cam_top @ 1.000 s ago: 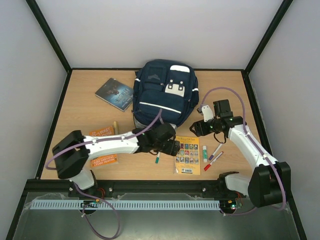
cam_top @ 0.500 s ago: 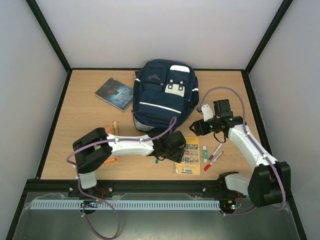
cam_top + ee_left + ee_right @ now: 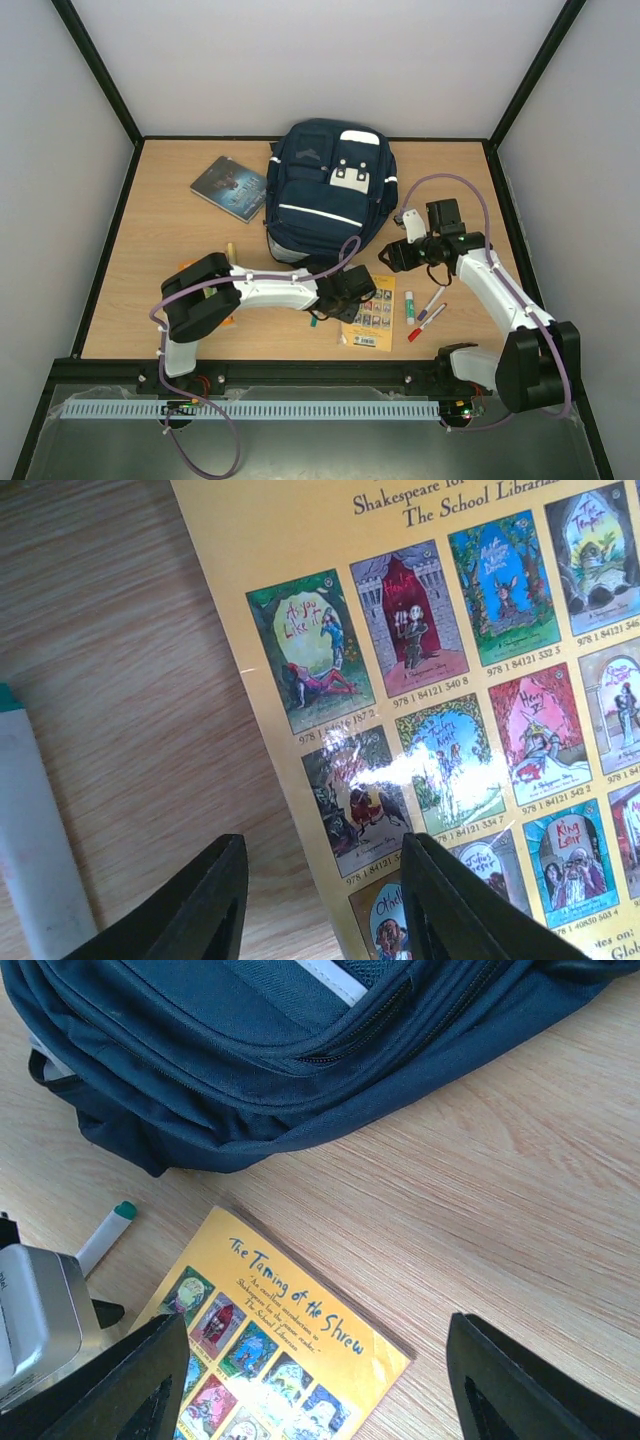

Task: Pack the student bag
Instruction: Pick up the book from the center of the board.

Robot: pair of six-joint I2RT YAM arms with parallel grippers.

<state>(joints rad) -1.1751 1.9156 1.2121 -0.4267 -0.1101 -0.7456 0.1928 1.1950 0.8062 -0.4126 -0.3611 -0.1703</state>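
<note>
— Where is the student bag (image 3: 325,190)?

— It lies flat at the back middle of the wooden table (image 3: 160,220), front pockets up. Nothing touches it.

— And the arms?

— The left gripper (image 3: 322,845) is down low at the near middle, over the left edge of the yellow book (image 3: 367,312). Its wrist view shows the jaws parted, one finger over bare wood and the other over the cover, nothing pinched between them. Whether the tips touch the book cannot be told.

— The right gripper (image 3: 315,1360)?

— Released and spread wide, hovering just right of the bag's near corner, holding nothing.

— Other books?

— A dark book (image 3: 228,185) lies just left of the bag. An orange book (image 3: 190,268) is mostly hidden under the left arm.

— Small things?

— A green-capped marker (image 3: 314,321) lies just left of the yellow book. To its right are a glue stick (image 3: 409,300), a purple marker (image 3: 431,303) and a red marker (image 3: 425,322), close together.
</note>
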